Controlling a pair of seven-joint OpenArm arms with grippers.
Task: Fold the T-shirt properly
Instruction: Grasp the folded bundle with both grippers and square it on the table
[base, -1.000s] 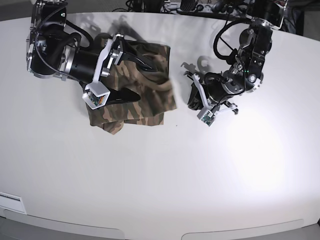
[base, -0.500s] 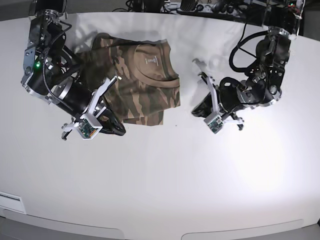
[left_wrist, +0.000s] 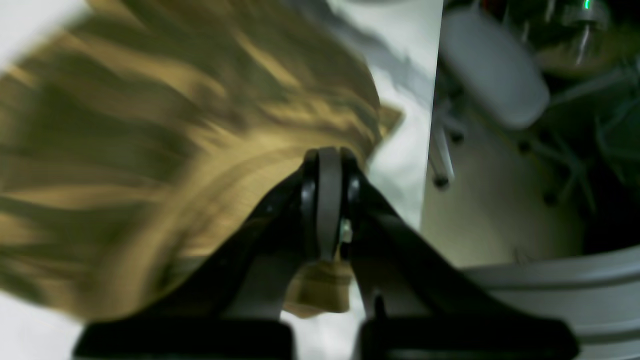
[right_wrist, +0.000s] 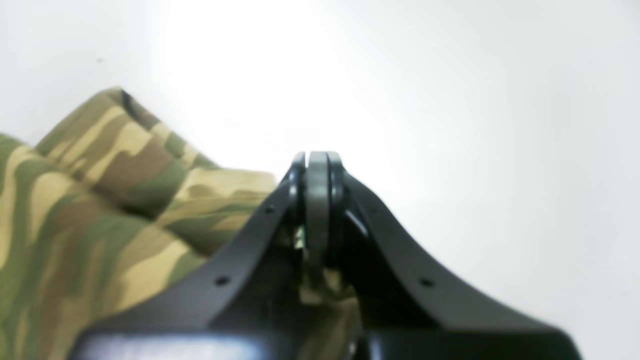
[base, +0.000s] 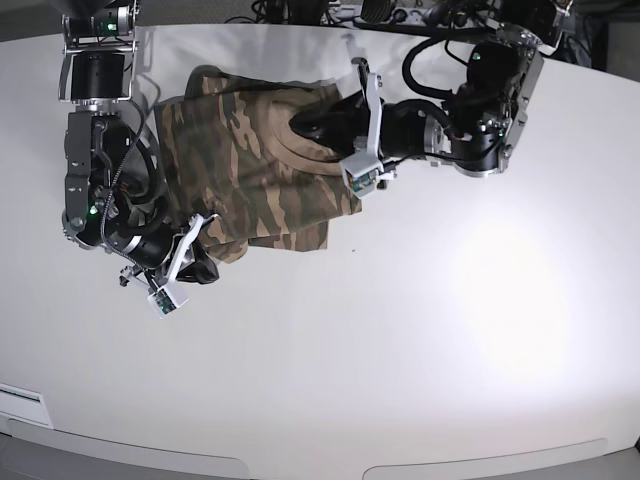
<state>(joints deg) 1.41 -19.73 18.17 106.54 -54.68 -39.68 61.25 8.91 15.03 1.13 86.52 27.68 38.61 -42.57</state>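
My left claw (base: 308, 127) has swung in over the shirt (base: 255, 170) at the table's (base: 420, 330) far left; my right claw (base: 215, 262) sits at its near edge. Both are pressed together.

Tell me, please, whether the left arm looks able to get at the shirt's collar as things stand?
Probably yes: the left gripper already hangs over the collar area of the T-shirt with its jaws shut, and nothing lies between. The right gripper is away at the near corner.

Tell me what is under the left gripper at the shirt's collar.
The left gripper, jaws closed, sits over the T-shirt near its neckline. It hides the cloth beneath, so no label shows. Bare white table surrounds the shirt.
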